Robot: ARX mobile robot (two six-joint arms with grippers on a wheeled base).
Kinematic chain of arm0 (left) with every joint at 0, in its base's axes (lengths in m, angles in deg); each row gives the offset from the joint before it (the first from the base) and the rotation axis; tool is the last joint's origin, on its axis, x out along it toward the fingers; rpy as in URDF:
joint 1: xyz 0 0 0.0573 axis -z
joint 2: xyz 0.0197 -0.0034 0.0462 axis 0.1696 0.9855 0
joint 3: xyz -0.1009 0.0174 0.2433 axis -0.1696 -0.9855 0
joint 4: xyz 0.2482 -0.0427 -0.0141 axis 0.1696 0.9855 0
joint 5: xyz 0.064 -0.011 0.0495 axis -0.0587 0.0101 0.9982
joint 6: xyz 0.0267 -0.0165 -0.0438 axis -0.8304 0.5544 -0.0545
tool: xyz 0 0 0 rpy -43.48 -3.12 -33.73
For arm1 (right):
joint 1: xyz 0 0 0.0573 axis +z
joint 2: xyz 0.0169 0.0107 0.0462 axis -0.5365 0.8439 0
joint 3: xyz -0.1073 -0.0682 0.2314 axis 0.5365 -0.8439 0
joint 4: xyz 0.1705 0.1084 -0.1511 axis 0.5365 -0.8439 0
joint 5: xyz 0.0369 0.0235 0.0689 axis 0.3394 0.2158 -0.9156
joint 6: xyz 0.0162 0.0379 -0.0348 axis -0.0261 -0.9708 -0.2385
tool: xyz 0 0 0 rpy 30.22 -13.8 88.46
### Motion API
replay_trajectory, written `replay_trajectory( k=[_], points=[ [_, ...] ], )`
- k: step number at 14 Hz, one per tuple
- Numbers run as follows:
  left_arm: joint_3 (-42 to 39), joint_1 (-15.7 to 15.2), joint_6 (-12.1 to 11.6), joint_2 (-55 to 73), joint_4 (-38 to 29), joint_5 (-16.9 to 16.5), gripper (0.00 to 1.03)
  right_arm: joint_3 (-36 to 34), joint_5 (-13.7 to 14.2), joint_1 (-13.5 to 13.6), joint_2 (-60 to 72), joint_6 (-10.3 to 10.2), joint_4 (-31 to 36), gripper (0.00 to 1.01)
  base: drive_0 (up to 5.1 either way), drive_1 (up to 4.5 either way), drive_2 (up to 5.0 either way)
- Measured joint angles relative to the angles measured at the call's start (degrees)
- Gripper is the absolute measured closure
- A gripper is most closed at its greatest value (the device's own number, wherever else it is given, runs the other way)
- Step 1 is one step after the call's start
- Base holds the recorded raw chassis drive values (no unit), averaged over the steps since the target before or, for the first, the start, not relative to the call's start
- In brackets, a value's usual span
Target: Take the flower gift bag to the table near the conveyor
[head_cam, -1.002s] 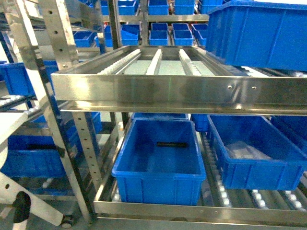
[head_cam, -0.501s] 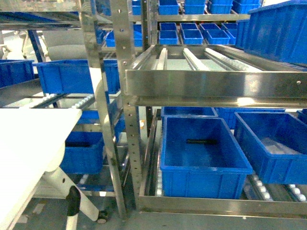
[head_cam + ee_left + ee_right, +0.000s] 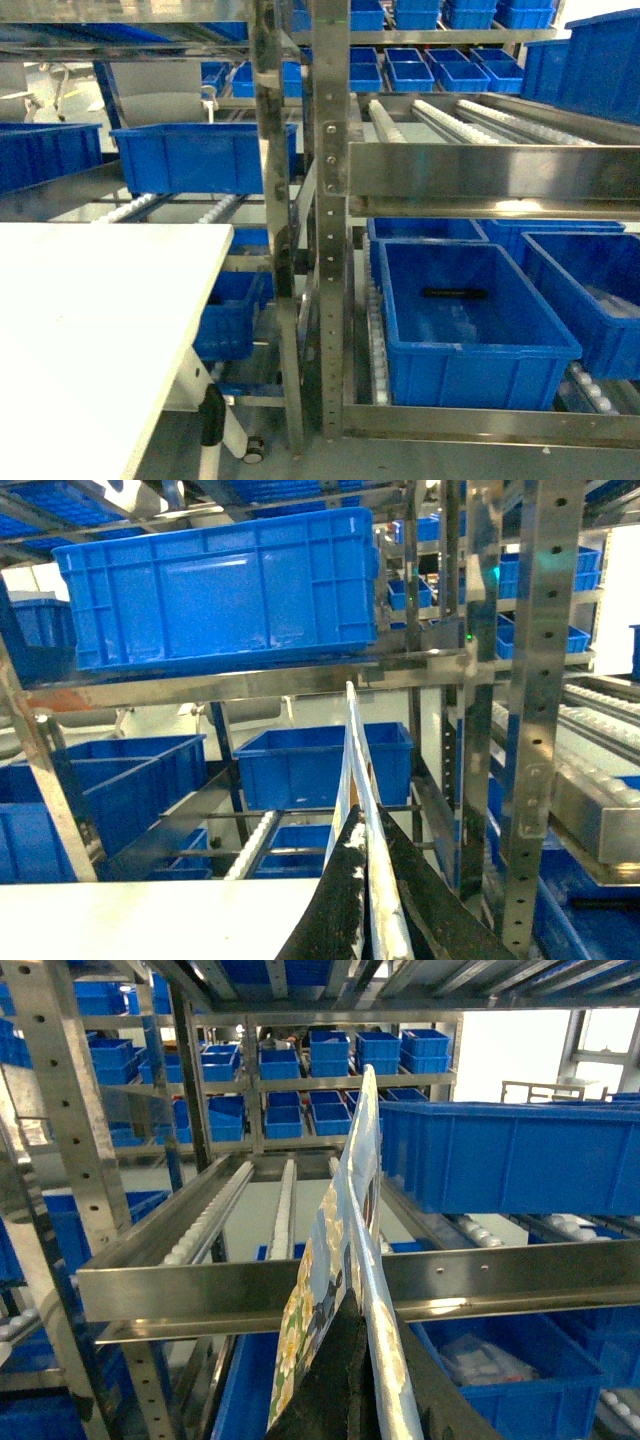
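The right claw (image 3: 352, 1380) is clamped on the flower gift bag (image 3: 330, 1260), which stands edge-on and upright between its dark fingers, its floral printed face turned to the left of the right wrist view. The left claw (image 3: 372, 900) likewise pinches a thin white sheet-like edge (image 3: 356, 770) rising straight up between its two black fingers; whether that edge belongs to the same bag cannot be told. Neither claw nor bag shows in the head view. Beyond the bag in the right wrist view lies the conveyor (image 3: 300, 1280), a stainless steel frame with two white roller lanes visible sloping away, and one large blue bin (image 3: 520, 1155) resting on its right side. In the head view the white table (image 3: 90, 330) fills the lower left, one wheeled leg showing beneath its edge, standing just beside the conveyor's perforated steel uprights. On the lower shelf of the rack sit two open blue bins side by side; the nearer one (image 3: 470, 320) holds a single small black bar (image 3: 453, 293). Many smaller blue bins crowd the far shelves.
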Motion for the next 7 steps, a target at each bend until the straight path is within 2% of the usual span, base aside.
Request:
replay_trajectory(
  k=[7],
  points=[
    [0.0, 0.0, 0.0, 0.0, 0.0, 0.0, 1.01, 0.0, 0.0, 0.0, 0.0, 0.0, 0.1, 0.99, -5.0, 1.44, 3.2]
  ],
)
